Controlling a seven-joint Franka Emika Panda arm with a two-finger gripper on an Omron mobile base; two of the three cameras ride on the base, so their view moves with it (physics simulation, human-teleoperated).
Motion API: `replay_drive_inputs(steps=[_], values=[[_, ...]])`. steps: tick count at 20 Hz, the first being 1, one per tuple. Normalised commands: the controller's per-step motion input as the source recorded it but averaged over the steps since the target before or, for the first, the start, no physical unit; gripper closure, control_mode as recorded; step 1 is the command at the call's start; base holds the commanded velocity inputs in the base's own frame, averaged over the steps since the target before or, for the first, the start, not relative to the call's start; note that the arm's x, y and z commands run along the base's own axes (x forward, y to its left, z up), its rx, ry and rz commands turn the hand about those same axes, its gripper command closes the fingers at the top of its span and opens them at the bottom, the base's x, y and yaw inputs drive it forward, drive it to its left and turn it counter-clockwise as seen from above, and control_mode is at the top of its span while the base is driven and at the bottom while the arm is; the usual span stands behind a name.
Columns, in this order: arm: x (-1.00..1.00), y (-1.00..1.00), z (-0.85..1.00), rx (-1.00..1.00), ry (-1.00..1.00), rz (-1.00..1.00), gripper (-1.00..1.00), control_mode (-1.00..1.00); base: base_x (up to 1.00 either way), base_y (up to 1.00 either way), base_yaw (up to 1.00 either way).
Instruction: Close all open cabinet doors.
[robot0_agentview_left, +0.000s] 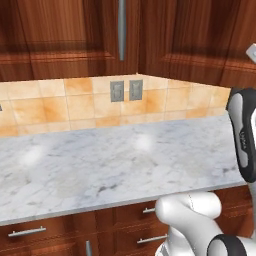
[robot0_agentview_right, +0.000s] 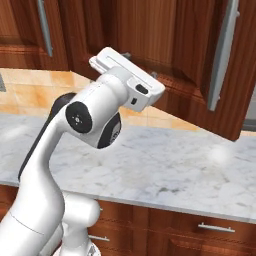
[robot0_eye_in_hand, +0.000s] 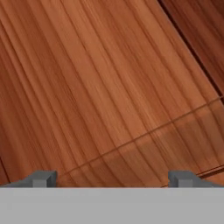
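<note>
An open cabinet door (robot0_agentview_right: 220, 65) hung above the right part of the counter, swung out from the upper cabinets toward the near side, its long silver bar handle (robot0_agentview_right: 222, 55) running down its face and its lower edge above the marble. To its left, another reddish-brown door (robot0_agentview_right: 145, 30) stood left of the robot's hand; whether that one was fully shut was hard to judge from this angle. The gripper (robot0_eye_in_hand: 112, 178) faced glossy wood panelling (robot0_eye_in_hand: 100, 78) at close range, its two dark fingertips (robot0_eye_in_hand: 41, 178) set wide apart with nothing between them, so it stood released and empty. In the left base view, a closed-looking upper door (robot0_agentview_left: 65, 30) with a vertical handle (robot0_agentview_left: 121, 27) sat over the far left corner. Below the cabinets ran an orange-tiled backsplash (robot0_agentview_left: 75, 105) carrying two grey wall outlets (robot0_agentview_left: 126, 90). The white-and-grey marble counter (robot0_agentview_left: 110, 165) stretched left to right, and under its near edge were low drawer fronts (robot0_agentview_right: 210, 232) with short horizontal handles (robot0_agentview_left: 26, 232).
</note>
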Motion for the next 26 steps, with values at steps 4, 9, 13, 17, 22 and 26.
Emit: replay_drive_inputs(steps=[4, 9, 13, 17, 22, 26], values=[[0.65, -0.12, 0.00, 0.05, -0.04, 0.11, -1.00, -1.00, 0.00, 0.00, 0.00], [0.59, -0.12, 0.00, 0.03, 0.00, 0.12, -1.00, -1.00, 0.00, 0.00, 0.00], [0.64, -0.02, 0.00, 0.01, -0.03, 0.17, -1.00, -1.00, 0.00, 0.00, 0.00], [0.62, 0.00, 0.00, 0.00, -0.09, 0.24, -1.00, -1.00, 0.00, 0.00, 0.00], [0.61, 0.00, 0.00, 0.00, -0.08, 0.24, -1.00, -1.00, 0.00, 0.00, 0.00], [0.58, 0.04, 0.00, 0.00, -0.07, 0.25, -1.00, -1.00, 0.00, 0.00, 0.00]])
